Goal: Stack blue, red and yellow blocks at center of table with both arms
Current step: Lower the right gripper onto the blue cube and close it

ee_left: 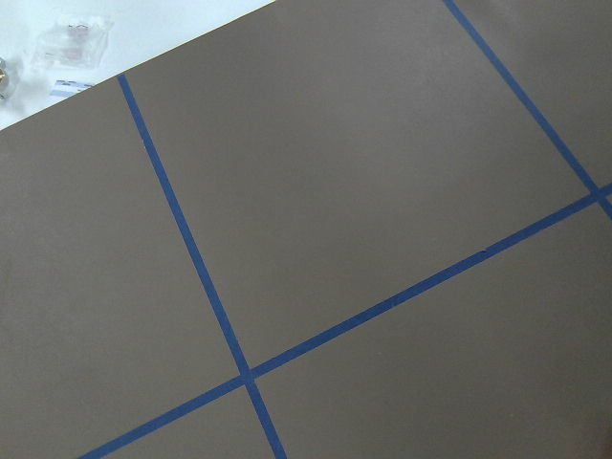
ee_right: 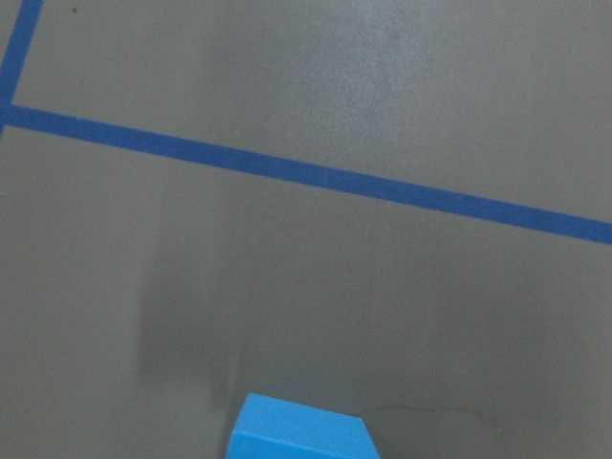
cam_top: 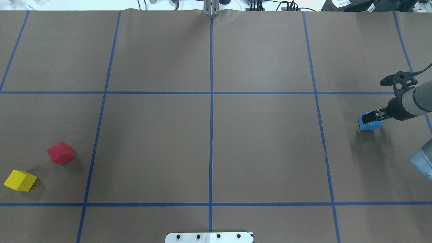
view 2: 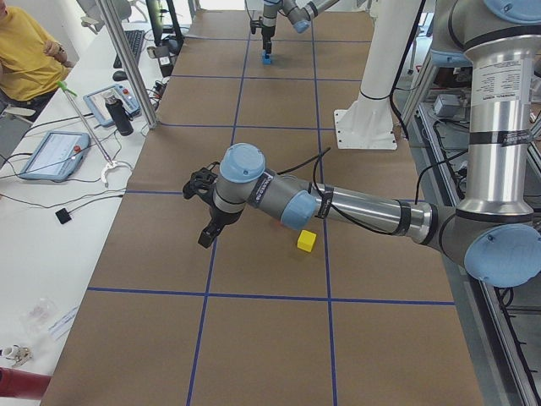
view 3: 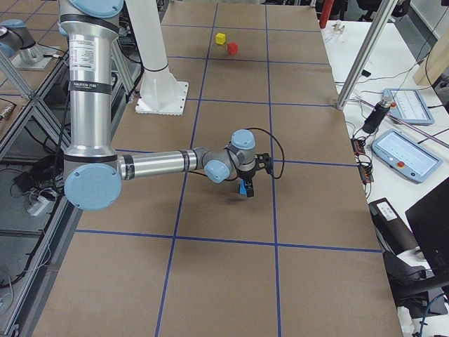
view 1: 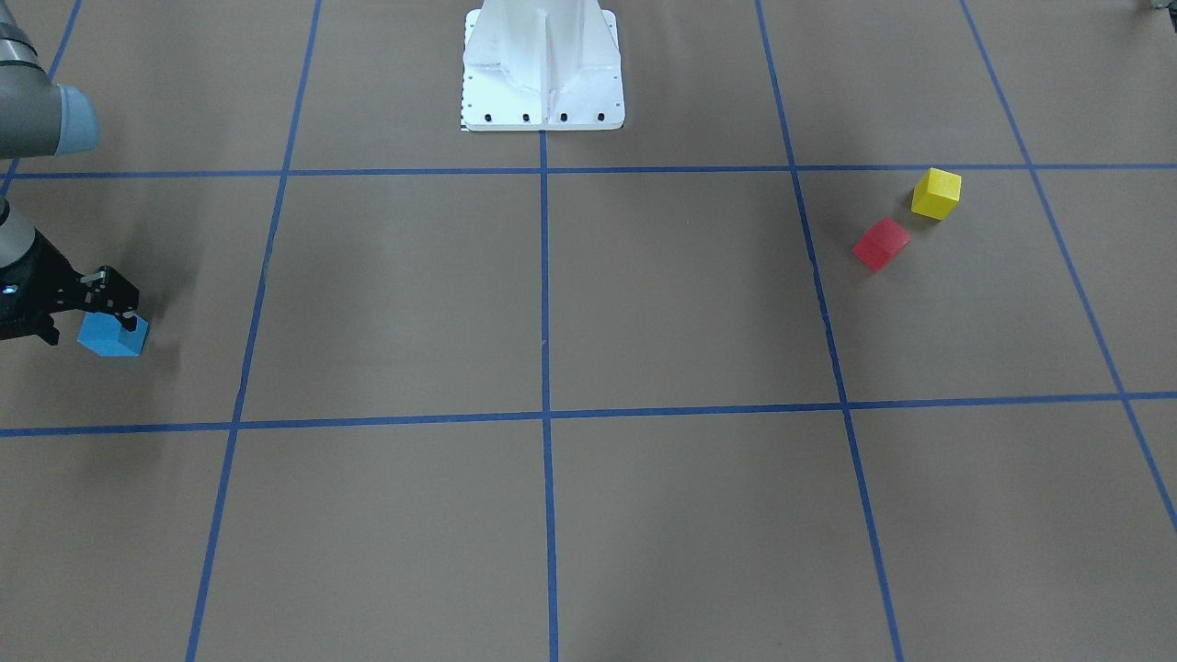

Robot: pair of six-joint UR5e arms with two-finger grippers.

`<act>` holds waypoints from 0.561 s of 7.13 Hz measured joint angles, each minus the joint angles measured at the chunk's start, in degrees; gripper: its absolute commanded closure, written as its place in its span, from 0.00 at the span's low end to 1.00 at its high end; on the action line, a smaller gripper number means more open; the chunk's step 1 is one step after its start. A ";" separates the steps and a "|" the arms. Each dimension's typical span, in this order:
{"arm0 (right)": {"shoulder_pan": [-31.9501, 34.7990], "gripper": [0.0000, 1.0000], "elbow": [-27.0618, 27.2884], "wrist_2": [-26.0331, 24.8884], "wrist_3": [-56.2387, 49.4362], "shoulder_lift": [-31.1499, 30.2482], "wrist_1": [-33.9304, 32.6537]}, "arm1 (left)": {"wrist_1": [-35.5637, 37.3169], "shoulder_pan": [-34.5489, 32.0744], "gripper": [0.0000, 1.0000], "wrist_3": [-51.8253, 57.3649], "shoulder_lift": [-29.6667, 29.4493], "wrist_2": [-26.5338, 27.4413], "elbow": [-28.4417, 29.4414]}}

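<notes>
Table cover (cam_top: pixel 263 145): brown paper, matt, smooth. Grid lines (cam_top: pixel 211 135): blue tape, slight shine. Blue block (cam_top: pixel 369 126), red block (cam_top: pixel 60 153), yellow block (cam_top: pixel 20 180): smooth, matt faces. Base plate (view 1: pixel 542 92): white painted metal, glossy. Right arm (view 3: pixel 154 165): shiny silver metal tube, blue plastic caps.

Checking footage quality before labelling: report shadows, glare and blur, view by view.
Overhead exterior: even light, soft shadows just right of the red block and yellow block. Right wrist-mounted: pale sheen on the table paper near the top; blue block cropped by the bottom edge, its outline slightly soft. Left wrist-mounted: tape lines sharp, white surface at top left washed out.
</notes>
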 measured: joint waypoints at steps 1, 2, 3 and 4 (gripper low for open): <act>-0.81 0.89 -0.17 -0.51 0.31 -0.01 0.02 | -0.11 0.02 0.00 0.00 0.00 0.00 -0.03; -1.38 1.00 -0.11 -0.93 0.91 0.06 0.02 | -0.37 0.00 0.00 0.00 0.00 0.00 -0.02; -1.61 1.00 0.20 -1.13 1.08 0.46 0.00 | -0.57 -0.01 0.00 0.00 0.00 0.00 0.01; -1.65 1.00 0.60 -1.30 1.04 1.60 0.29 | -0.66 -0.02 0.00 0.00 0.03 0.00 0.04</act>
